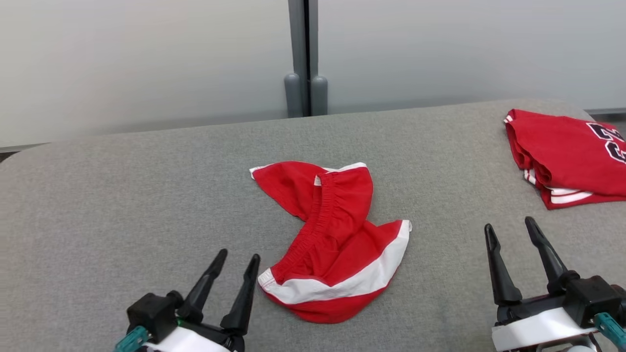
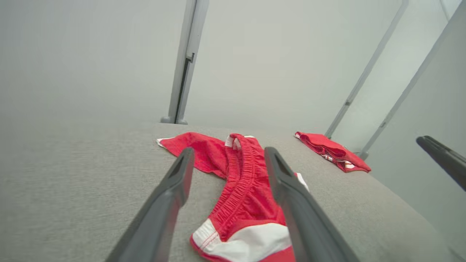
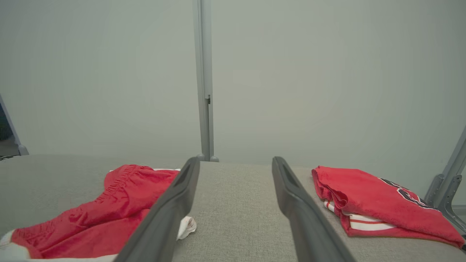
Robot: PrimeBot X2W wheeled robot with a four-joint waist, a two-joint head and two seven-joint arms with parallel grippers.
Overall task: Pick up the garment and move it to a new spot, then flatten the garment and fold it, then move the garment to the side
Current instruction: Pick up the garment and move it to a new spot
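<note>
Shorts (image 1: 332, 239) lie crumpled — soft, light, floppy; best pinched at the waistband (image 1: 315, 222). Both jaws apart, empty.

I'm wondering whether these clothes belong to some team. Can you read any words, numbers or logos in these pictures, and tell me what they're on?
Folded red jersey: black figures outlined in white, likely a number. They are cut off by the head view's edge and seen too flat in the right wrist view, so they are not readable.
Red shorts: no text, white stripes alone.
</note>
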